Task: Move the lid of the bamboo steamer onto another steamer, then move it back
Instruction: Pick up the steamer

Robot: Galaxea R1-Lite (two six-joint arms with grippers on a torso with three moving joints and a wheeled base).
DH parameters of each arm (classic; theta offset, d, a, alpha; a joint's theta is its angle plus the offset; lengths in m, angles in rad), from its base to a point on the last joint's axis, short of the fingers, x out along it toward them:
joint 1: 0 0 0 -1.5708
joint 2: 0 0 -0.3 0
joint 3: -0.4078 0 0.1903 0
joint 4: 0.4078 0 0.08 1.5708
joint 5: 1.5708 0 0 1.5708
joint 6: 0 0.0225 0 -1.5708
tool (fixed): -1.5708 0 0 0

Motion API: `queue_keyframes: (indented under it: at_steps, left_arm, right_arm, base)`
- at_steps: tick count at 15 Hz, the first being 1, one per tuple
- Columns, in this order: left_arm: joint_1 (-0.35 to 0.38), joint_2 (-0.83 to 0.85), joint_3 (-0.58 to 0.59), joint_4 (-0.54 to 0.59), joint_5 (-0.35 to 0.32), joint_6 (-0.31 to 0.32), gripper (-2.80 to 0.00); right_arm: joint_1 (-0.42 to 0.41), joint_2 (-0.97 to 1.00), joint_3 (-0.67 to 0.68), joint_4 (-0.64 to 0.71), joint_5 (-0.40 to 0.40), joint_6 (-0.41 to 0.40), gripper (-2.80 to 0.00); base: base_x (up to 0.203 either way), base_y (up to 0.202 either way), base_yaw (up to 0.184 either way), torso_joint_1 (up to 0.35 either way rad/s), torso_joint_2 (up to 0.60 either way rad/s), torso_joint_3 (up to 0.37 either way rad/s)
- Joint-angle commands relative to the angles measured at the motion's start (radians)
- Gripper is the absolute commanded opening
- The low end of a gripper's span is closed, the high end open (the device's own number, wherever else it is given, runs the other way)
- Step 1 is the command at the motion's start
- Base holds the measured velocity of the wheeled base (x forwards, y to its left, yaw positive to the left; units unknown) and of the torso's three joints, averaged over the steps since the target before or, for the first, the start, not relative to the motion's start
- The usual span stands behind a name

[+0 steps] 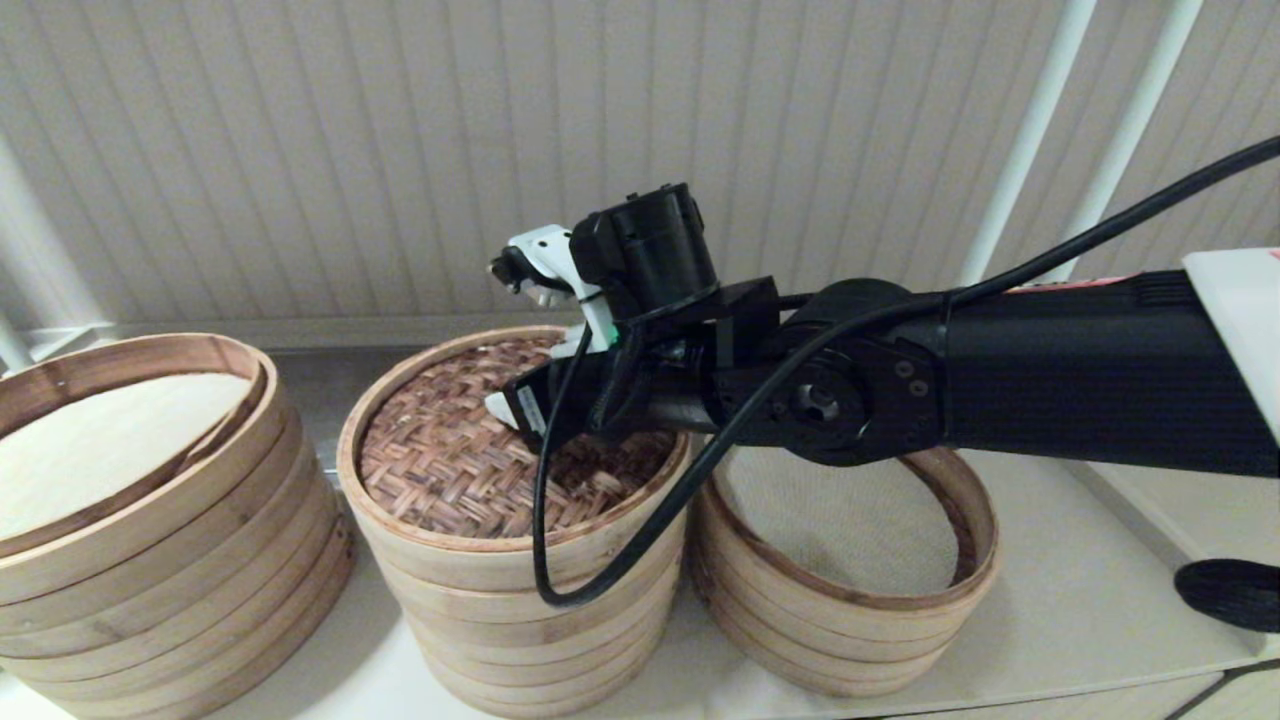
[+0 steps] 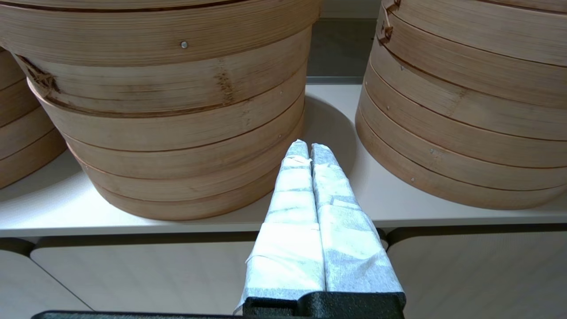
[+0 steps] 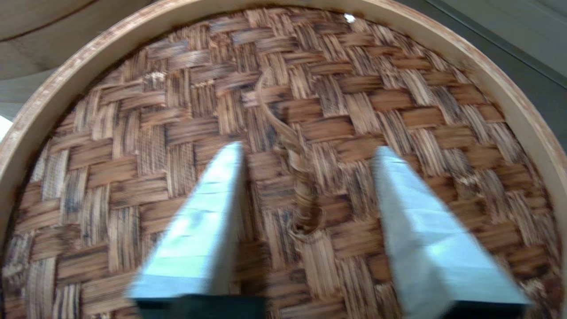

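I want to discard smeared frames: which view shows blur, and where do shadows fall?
Right wrist view: smeared; the open right pincer and the bamboo steamer lid look soft. Left wrist view: crisp, with a shadow on the shelf between stacks beyond the shut left pincer. Head view: sharp.

Wide steamer stack [image 1: 150, 520], short mesh-lined stack [image 1: 850, 580], pale shelf [image 1: 1080, 600]

In the head view the right arm [image 1: 1000, 380] covers part of the right end effector's fingers and the right part of the bamboo steamer lid [image 1: 470, 450]. It also covers the upper rim of the mesh-lined steamer [image 1: 850, 600] at lower right. The frame's left edge cuts off the wide steamer stack [image 1: 150, 540]. The right wrist view is motion-blurred, so the lid's twisted handle [image 3: 297, 195] reads only roughly.
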Motion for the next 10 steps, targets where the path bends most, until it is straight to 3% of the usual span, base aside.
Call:
queue_keyframes:
  at_steps: [1, 10]
  left_arm:
    - [0.000, 0.002, 0.000, 0.001, 0.000, 0.000, -2.80]
    - [0.000, 0.002, 0.000, -0.001, 0.000, 0.000, -2.80]
  right_arm:
    - [0.002, 0.006, -0.001, 0.001, 0.000, 0.000, -2.80]
    - [0.000, -0.005, -0.004, 0.000, -0.002, -0.002, -2.80]
  base:
    - [0.000, 0.000, 0.000, 0.000, 0.00, 0.000]
    - [0.000, 0.000, 0.000, 0.000, 0.00, 0.000]
